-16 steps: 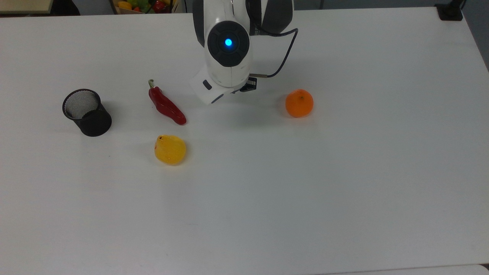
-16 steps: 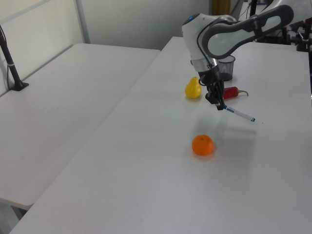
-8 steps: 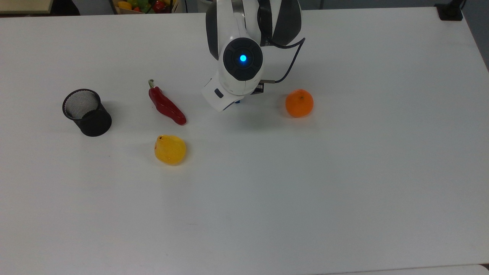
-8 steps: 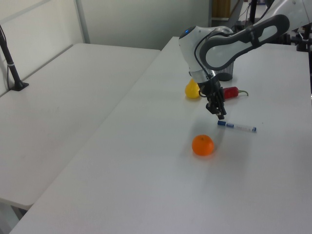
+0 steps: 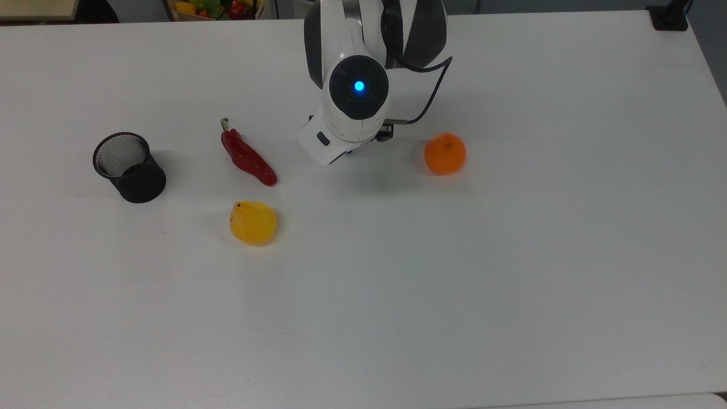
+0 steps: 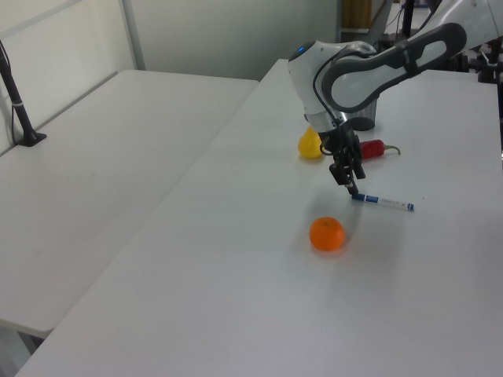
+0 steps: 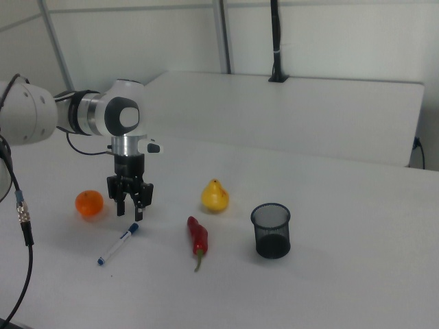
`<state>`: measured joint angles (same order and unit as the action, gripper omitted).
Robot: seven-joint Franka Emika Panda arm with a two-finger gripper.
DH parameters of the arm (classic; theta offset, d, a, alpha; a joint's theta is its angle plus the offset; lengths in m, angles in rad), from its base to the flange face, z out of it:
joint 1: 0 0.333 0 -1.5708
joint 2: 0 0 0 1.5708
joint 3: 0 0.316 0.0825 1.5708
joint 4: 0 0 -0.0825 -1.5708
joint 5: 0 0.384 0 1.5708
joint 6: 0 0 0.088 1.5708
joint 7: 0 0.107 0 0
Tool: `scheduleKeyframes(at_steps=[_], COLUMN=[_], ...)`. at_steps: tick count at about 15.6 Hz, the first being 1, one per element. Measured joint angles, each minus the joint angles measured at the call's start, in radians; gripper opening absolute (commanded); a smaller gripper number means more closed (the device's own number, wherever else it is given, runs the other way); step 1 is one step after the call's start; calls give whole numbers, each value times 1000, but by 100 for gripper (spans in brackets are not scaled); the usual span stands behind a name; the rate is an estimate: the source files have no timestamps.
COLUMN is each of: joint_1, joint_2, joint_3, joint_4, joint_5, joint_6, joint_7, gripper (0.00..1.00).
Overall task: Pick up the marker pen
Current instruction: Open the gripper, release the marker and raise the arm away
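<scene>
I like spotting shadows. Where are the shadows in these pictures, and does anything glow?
Top view: a round blue light glows on the white robot arm, with a soft grey shadow on the white table below it. Left view: the round orange fruit casts a faint shadow. Right view: the black mesh cup looks dark inside.

marker pen (image 7: 118, 244): slim white barrel, blue cap, small blue end. lies flat on white table (image 7: 329, 274), not held. in left view (image 6: 383, 203) it stretches sideways, capped end toward left view's left. in right view it runs diagonally, blue cap at upper right, small blue end at lower left.
</scene>
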<state>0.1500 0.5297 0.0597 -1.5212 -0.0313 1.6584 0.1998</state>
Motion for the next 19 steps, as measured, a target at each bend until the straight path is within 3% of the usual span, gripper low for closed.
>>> scheduleKeyframes(at_steps=[6, 15, 19], joint_1=[-42, -218, -255], joint_2=[-63, -274, -312], joint_3=[-13, -16, -16], joint_4=[22, 26, 25], joint_5=[0, 74, 79], joint_6=[0, -5, -7], joint_7=[-3, -99, -108], gripper=[100, 100, 100])
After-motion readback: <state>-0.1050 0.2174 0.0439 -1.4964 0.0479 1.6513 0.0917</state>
